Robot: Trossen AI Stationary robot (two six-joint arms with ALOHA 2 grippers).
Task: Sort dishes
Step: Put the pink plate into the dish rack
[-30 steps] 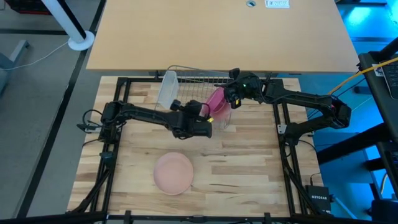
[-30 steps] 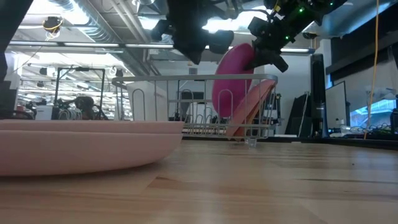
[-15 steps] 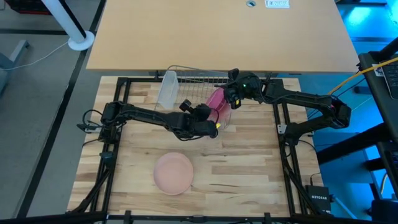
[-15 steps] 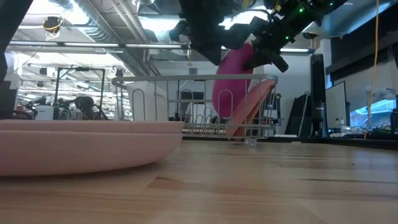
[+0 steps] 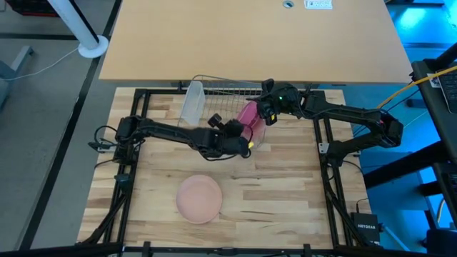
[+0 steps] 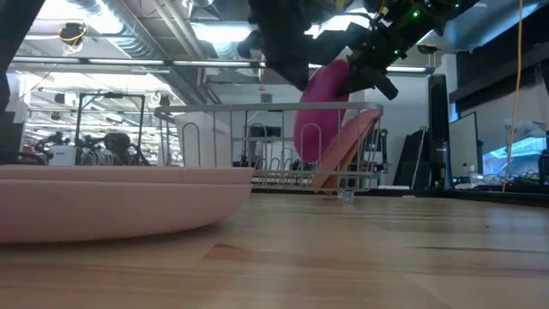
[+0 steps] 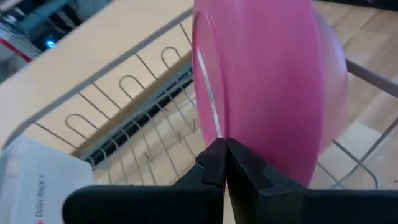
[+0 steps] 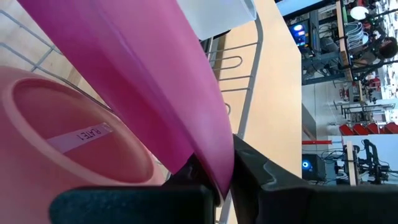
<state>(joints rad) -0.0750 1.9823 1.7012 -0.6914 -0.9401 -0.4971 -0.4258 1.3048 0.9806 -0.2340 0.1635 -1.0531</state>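
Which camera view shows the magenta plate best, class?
The left wrist view: the magenta plate fills it, on edge over the wire rack. The right wrist view shows a broad band of it, the high view a sliver, the low view its face, partly hidden.

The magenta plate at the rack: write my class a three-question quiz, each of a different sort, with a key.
1. True or false: both grippers are shut on the magenta plate.
2. Where does the pale peach-pink plate lie? A) in the wire rack B) flat on the table C) under the tumbler
3. Fill in: the salmon-pink plate leans inside the ____.

Key: 1 false, only the right gripper is; 2 B; 3 rack.
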